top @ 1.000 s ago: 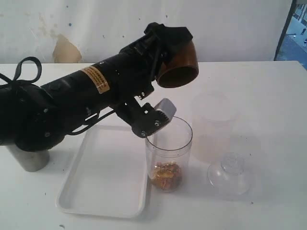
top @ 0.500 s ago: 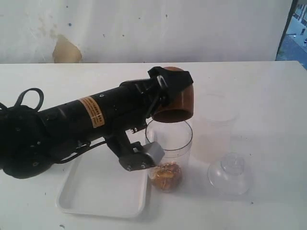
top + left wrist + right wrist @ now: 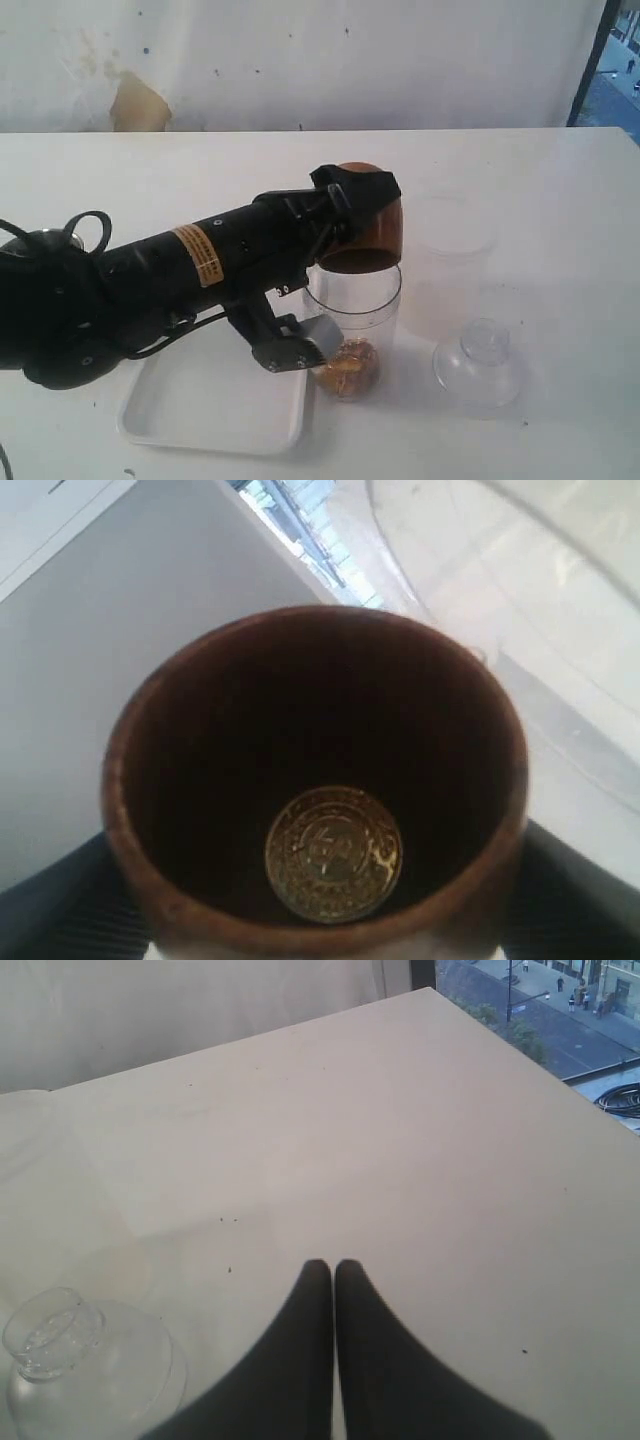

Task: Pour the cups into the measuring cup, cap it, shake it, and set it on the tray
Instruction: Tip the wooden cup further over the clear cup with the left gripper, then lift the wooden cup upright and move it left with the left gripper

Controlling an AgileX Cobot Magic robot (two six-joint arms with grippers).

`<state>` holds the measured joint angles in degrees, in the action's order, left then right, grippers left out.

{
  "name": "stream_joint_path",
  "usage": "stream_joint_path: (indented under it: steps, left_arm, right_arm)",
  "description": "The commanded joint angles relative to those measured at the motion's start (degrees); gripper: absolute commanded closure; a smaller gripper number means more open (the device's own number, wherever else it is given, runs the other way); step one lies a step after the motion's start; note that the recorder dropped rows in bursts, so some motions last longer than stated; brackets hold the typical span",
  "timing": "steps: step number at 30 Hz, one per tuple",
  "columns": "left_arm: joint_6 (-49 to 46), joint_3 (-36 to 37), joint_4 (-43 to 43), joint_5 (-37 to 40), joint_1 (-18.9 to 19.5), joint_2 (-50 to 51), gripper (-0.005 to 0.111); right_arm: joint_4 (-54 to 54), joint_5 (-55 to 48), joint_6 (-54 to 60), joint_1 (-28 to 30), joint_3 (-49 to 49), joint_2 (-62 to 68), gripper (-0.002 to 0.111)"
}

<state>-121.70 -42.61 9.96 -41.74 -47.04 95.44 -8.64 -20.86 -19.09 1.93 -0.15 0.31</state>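
- The left gripper [image 3: 357, 192] is clamped on the wood cup [image 3: 366, 226], its black fingers [image 3: 575, 892] pressed against the cup's opposite sides.
- The wood cup is tipped mouth-down right over the open top of the measuring cup [image 3: 352, 312]. Whether the two rims touch cannot be told.
- In the left wrist view, one gold coin [image 3: 333, 853] lies against the dark inner wall of the wood cup [image 3: 315, 680].
- The measuring cup stands upright on the white table [image 3: 560, 190], just beside the tray's right edge, with a small heap of gold coins [image 3: 346, 368] at its bottom.
- The tray [image 3: 205, 405] lies flat on the table, partly under the left arm, and nothing shows on its visible part.
- A frosted container [image 3: 452, 250] stands just behind and to the right of the measuring cup.
- A clear dome lid [image 3: 481, 362] rests on the table to the right of the measuring cup, knob up.
- The right gripper [image 3: 333, 1266] has its two dark fingertips pressed together and holds nothing. It hangs over bare table, with the dome lid [image 3: 85, 1365] close by.
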Motion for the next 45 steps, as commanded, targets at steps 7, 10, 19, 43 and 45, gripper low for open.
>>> stream_joint_path:
  steps: [7, 10, 19, 43, 45]
  left_arm:
    - [0.23, 0.14, -2.69, -8.13, -0.39, -0.06, 0.107]
    - [0.24, 0.14, -3.03, -5.24, -0.39, -0.06, 0.107]
    - [1.73, -0.46, -4.35, -5.20, -0.39, 0.05, 0.107]
    - [0.20, -0.10, -6.42, -7.82, -0.37, 0.49, 0.107]
    - [2.73, -0.10, -10.29, -15.72, -0.37, 0.49, 0.107]
  right_arm:
    - [0.01, 0.73, -0.22, -0.20, 0.15, -0.31, 0.108]
    - [0.01, 0.73, -0.22, -0.20, 0.15, -0.31, 0.108]
    - [0.01, 0.58, -0.22, -0.20, 0.15, -0.31, 0.108]
    - [0.01, 0.58, -1.09, -0.20, 0.15, -0.31, 0.108]
    - [0.01, 0.58, -1.09, -0.20, 0.15, -0.31, 0.108]
